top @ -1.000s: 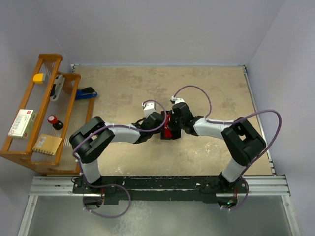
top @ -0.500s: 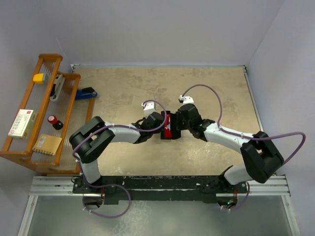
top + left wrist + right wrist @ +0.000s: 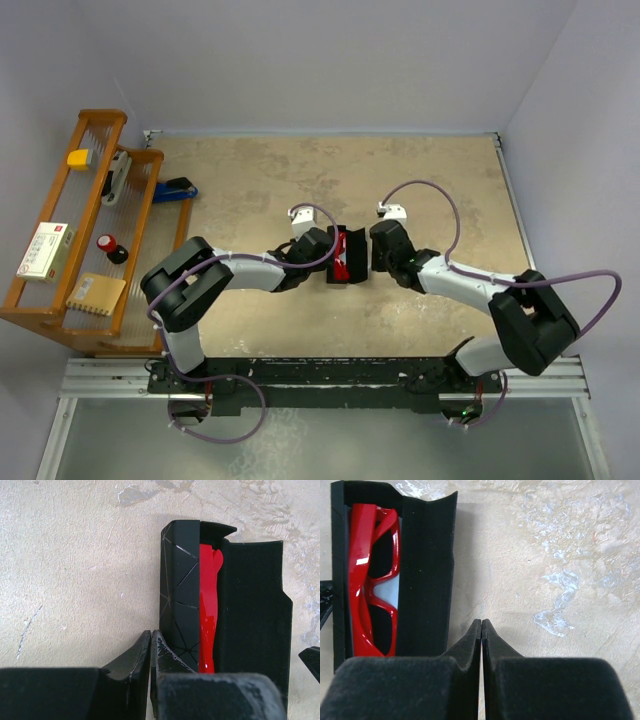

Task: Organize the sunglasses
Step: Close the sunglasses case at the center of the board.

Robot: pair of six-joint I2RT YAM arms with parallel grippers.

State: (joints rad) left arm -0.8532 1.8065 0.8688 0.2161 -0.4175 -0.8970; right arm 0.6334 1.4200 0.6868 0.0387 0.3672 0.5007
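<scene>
The sunglasses (image 3: 359, 580) lay inside the open black case (image 3: 427, 575) in the middle of the surface (image 3: 250, 190), with the red frame lengthwise between the case's two walls. The left hand (image 3: 151, 635) was clenched with nothing in it. Its fingertips were pressed together about midway along the case's line-patterned outer wall, which stood between it and the glasses. The right hand (image 3: 481, 625) was also clenched and empty, just beside the case on the other side but apart from it, and the upright black flap blocked its way to the frame. Well off to the left stood a wooden rack (image 3: 103, 117) carrying a yellow block (image 3: 78, 158) and a white box (image 3: 45, 250), with a blue object (image 3: 175, 190) on its lowest shelf. Compared with a second earlier, the right hand had drawn back from over the case to its right side and that arm's elbow had swung outward. The left arm, the case and the glasses had kept their places.
</scene>
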